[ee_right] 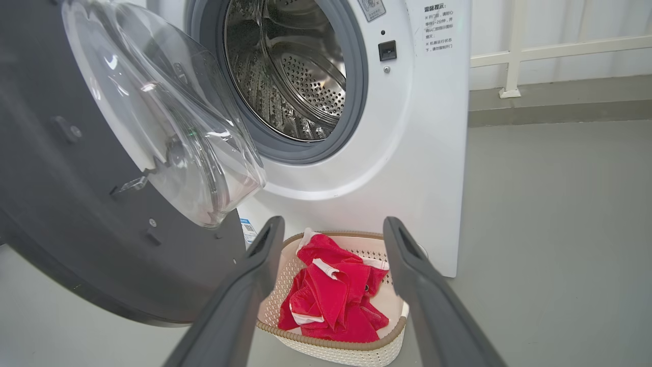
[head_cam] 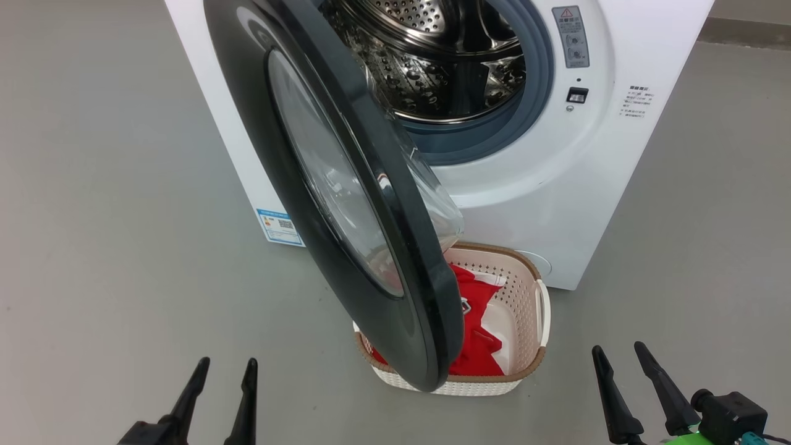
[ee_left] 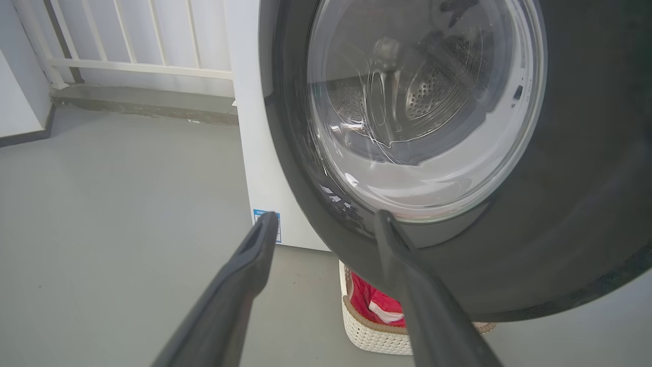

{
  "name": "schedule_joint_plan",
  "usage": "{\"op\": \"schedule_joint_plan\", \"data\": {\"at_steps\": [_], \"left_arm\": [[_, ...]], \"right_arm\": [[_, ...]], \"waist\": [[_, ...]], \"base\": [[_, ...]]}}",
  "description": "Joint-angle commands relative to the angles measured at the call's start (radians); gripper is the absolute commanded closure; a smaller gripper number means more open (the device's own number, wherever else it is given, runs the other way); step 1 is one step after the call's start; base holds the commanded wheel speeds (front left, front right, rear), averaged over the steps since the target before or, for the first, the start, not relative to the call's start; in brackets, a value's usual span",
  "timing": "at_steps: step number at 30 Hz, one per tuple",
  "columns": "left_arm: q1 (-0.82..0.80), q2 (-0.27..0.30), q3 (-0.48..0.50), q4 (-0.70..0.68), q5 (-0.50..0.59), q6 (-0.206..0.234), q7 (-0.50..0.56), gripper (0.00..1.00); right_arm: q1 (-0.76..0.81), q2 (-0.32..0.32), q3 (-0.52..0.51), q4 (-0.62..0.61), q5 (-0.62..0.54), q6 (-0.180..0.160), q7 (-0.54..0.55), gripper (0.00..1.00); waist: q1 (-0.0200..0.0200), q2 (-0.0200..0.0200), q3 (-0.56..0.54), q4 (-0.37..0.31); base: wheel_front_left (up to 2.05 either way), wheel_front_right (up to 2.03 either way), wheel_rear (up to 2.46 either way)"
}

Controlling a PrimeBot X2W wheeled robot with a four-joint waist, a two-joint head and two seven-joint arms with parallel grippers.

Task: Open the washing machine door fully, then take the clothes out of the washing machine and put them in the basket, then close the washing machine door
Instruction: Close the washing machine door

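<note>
1. The basket (head_cam: 526, 296) sits on the floor at 6 o'clock from the drum mouth, just in front of the washing machine (head_cam: 556, 185). The clothes (head_cam: 479, 321) lie crumpled inside it, red with white trim.
2. The drum (head_cam: 445, 68) is open to view: perforated steel with a grey gasket around it.
3. The washing machine door (head_cam: 334, 185) stands swung out toward 7 o'clock. In the head view its lower edge overlaps the basket's left half.
4. The left gripper (head_cam: 227, 361) is at 7 o'clock in the head view. Its fingers are spread wide, it grips nothing, and it is apart from the door.
5. The right gripper (head_cam: 618, 347) is at 5 o'clock, also spread and empty, with its fingers pointing toward the basket.
6. The floor (head_cam: 93, 216) is smooth and grey. A white railing (ee_left: 137, 66) runs along a low kerb behind the machine.
</note>
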Motion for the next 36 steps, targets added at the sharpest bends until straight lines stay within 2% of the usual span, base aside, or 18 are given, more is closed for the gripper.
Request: {"op": "schedule_joint_plan", "data": {"at_steps": [1,16,19,20,24,28,32,35,36], "left_arm": [[-0.004,0.004,0.029,-0.018,0.002,-0.005,-0.012,0.0],[-0.008,0.003,0.025,-0.014,0.008,-0.005,-0.012,0.0],[-0.017,0.003,0.014,-0.022,-0.013,-0.005,-0.012,0.81],[-0.021,0.005,0.008,-0.027,-0.026,-0.005,-0.012,1.0],[-0.043,0.02,-0.025,-0.033,-0.162,-0.005,-0.012,1.0],[-0.074,0.054,-0.069,-0.047,-0.367,-0.005,-0.012,1.0],[-0.105,0.081,-0.097,-0.07,-0.678,-0.005,-0.012,1.0],[-0.126,0.126,-0.122,-0.117,-0.931,-0.005,-0.012,1.0],[-0.126,0.126,-0.122,-0.117,-0.931,-0.005,-0.012,1.0]], "right_arm": [[-0.034,-0.016,0.016,-0.021,-0.006,0.008,-0.006,0.0],[-0.031,-0.017,0.021,-0.018,-0.006,0.008,-0.006,0.0],[-0.032,-0.017,0.022,-0.018,-0.006,0.008,-0.006,0.0],[-0.032,-0.017,0.021,-0.018,-0.006,0.008,-0.006,0.0],[-0.034,-0.017,0.021,-0.018,-0.007,0.008,-0.006,0.0],[-0.035,-0.016,0.024,-0.018,-0.007,0.008,-0.006,0.0],[-0.038,-0.015,0.025,-0.019,-0.006,0.008,-0.006,0.0],[-0.042,-0.014,0.023,-0.02,-0.005,0.008,-0.006,0.0],[-0.042,-0.014,0.023,-0.02,-0.005,0.008,-0.006,0.0]], "waist": [[0.0,0.0,0.0,0.0],[0.0,0.0,-0.007,-0.001],[0.0,0.0,-0.006,-0.002],[0.0,0.0,-0.005,-0.002],[0.0,0.0,-0.003,-0.005],[0.0,0.0,0.0,-0.011],[0.0,0.0,0.007,-0.021],[0.0,0.0,0.012,-0.03],[0.0,0.0,0.012,-0.03]], "base": [[0.0,0.0,0.0],[0.0,0.0,0.0],[0.0,0.0,0.0],[0.0,0.0,0.0],[0.0,0.0,0.0],[0.0,0.0,0.0],[0.0,0.0,0.0],[0.0,0.0,0.0],[0.0,0.0,0.0]]}}
